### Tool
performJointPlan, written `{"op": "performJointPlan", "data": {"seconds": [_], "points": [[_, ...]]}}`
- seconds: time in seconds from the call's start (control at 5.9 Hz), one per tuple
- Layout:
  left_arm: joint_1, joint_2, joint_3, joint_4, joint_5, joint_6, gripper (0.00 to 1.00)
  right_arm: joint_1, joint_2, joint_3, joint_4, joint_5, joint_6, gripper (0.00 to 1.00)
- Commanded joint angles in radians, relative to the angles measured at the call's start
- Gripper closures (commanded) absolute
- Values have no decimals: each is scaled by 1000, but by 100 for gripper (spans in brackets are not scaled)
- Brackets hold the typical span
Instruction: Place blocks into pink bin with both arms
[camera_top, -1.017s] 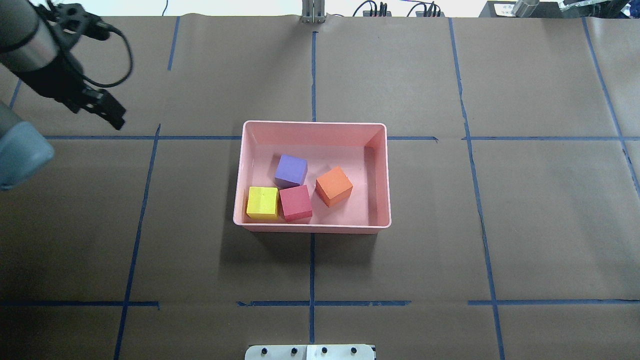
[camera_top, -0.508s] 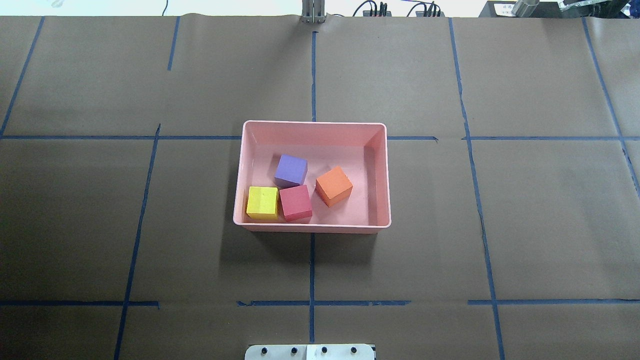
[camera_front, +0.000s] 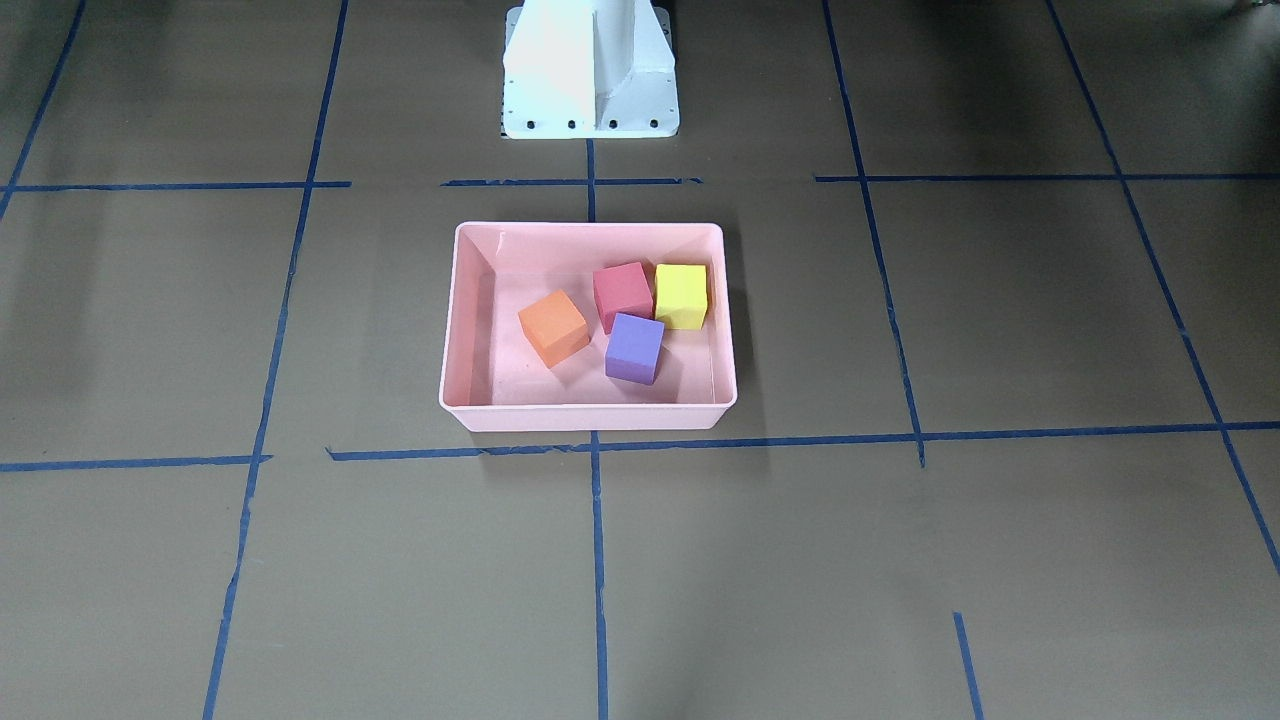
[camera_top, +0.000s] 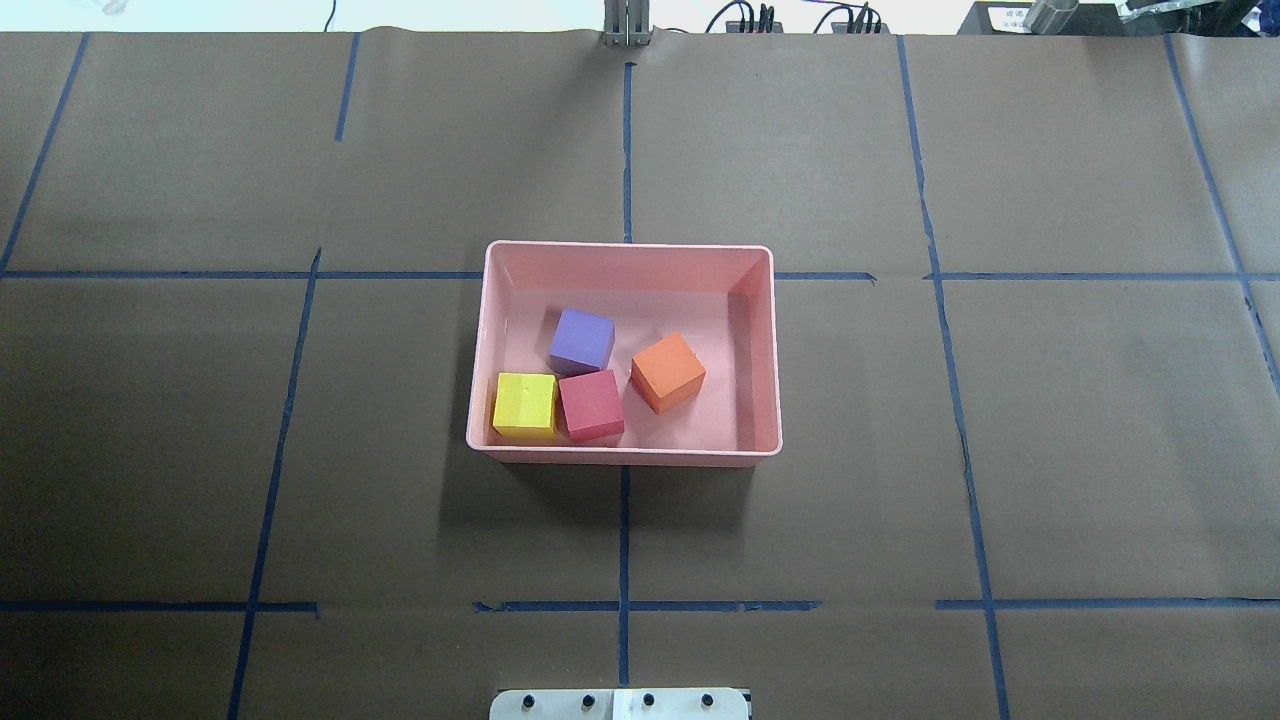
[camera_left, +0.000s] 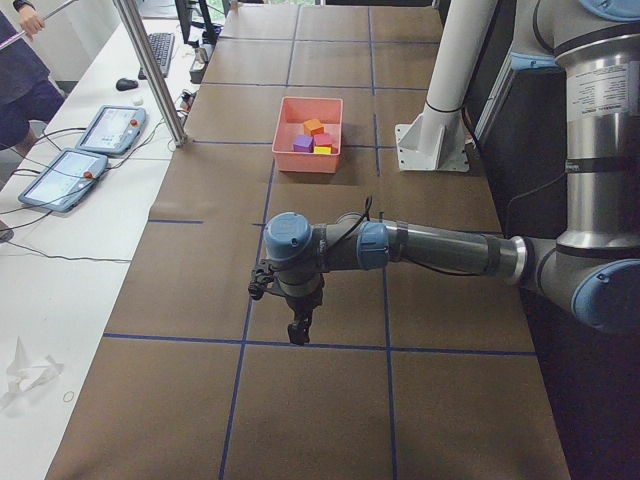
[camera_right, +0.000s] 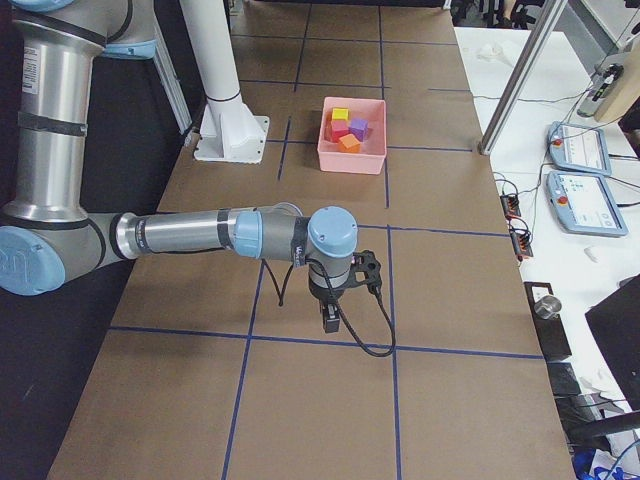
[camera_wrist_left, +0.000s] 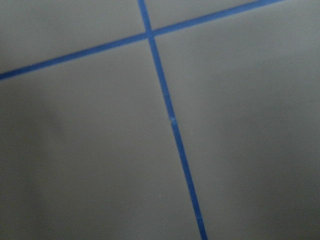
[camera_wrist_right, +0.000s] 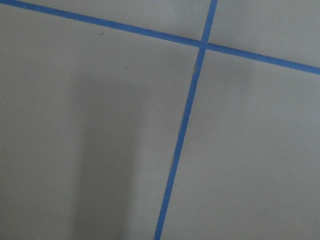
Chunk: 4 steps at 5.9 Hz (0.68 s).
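The pink bin (camera_top: 628, 246) stands at the table's middle and also shows in the front view (camera_front: 588, 228). Inside it lie the purple block (camera_top: 581, 341), the orange block (camera_top: 668, 372), the red-pink block (camera_top: 591, 405) and the yellow-green block (camera_top: 524, 404). My left gripper (camera_left: 298, 330) shows only in the left side view, pointing down over bare table far from the bin. My right gripper (camera_right: 331, 322) shows only in the right side view, likewise over bare table. I cannot tell whether either is open or shut. The wrist views show only blue tape lines.
The white pedestal base (camera_front: 590, 70) stands behind the bin. A metal post (camera_left: 150, 70) rises at the table's far edge. Tablets (camera_left: 110, 130) and cables lie on the white side table, where an operator (camera_left: 20, 60) stands.
The left arm, at the overhead view's upper left a second ago, has left that view. The blocks and bin have not moved.
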Motion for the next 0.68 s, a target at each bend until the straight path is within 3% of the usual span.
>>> {"op": "performJointPlan", "data": {"seconds": [0.0,0.51], "points": [[-2,14,21,-1,8,1,0,0,0,2,0,0,0,0],[1,13,0,-1,6,3,0,-2,0,2,0,0,0,0]]}}
